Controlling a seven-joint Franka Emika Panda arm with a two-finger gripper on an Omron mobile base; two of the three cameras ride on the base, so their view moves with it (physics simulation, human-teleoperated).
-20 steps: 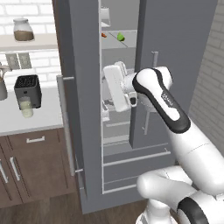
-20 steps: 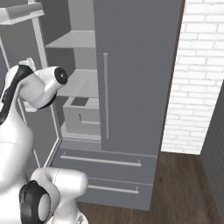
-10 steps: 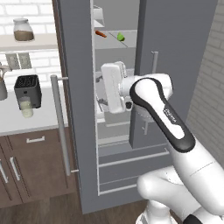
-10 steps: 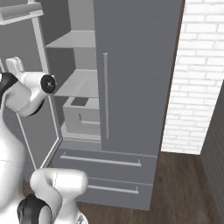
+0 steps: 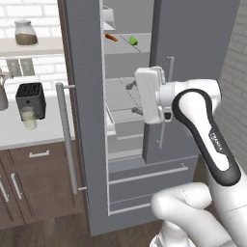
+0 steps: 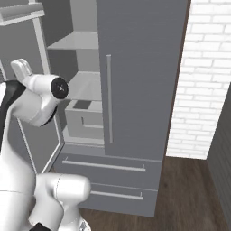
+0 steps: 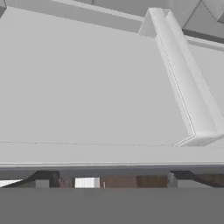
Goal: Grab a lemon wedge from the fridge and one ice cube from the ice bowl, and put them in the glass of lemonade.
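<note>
The fridge stands with its left door swung open as the robot's end effector backs away from the inside of that door, fingers spread apart and holding nothing. The lemon wedge lies on an upper shelf beside an orange-red stick. On the table at left, the glass of lemonade stands before a black toaster.

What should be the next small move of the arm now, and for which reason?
Probably raise the open gripper toward the upper shelf: the fridge has its left door swung open, the lemon wedge lies on that shelf beside an orange-red stick, and the hand sits well below it, holding nothing.
</note>
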